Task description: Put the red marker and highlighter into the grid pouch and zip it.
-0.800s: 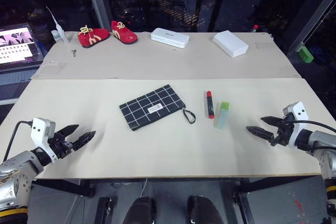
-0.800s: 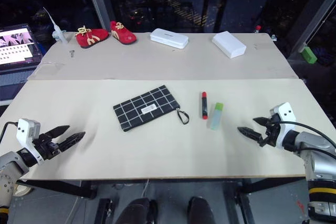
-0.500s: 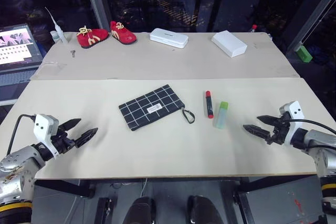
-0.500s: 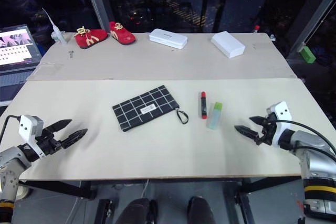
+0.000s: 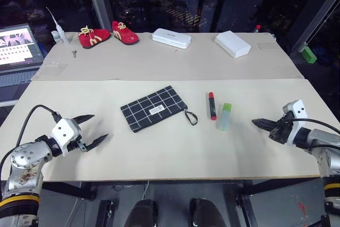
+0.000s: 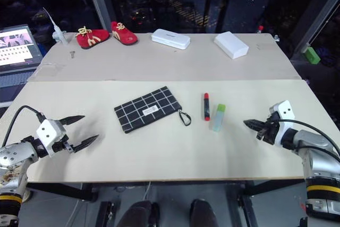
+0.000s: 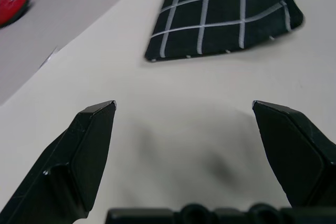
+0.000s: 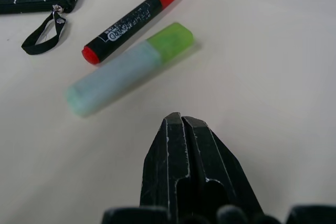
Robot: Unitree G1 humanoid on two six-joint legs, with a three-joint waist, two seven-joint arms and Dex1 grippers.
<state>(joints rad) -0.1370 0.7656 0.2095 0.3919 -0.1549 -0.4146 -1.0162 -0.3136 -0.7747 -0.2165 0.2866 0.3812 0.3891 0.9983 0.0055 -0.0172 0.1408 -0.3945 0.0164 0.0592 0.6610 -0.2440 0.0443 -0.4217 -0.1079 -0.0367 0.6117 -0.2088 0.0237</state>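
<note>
**Robot squares up to pouch and pens, nothing yet in hand**

The grid pouch (image 5: 154, 108) lies flat and zipped near the middle of the bench (image 5: 159, 152), its cord loop (image 5: 190, 116) trailing toward the red marker (image 5: 212, 105). The highlighter (image 5: 224, 116) rests just beside the marker, on the far side from the pouch, the two almost parallel and apart. The left gripper (image 5: 90, 131) hovers near the bench's front left edge, jaws spread wide and pointed at the pouch, well apart from it. The right gripper (image 5: 260, 124) hangs near the highlighter without touching it, jaws pressed together and empty.

Against the frames from under a second ago, the left gripper has swung inward toward the pouch and its jaws stand as wide as before, while the right jaws, then parted, have closed and sit a little farther from the highlighter. The pouch, marker and highlighter have not moved.

All three items look light. The pouch is soft fabric and will likely sag and slide if pulled, so it wants pinning at one end while the cord loop is drawn. The marker is slim, hard and round, liable to roll; a pinch across its dark middle should hold best. The highlighter is stiff, smooth plastic, broader and flatter, best taken across its narrow sides at mid-length.
</note>
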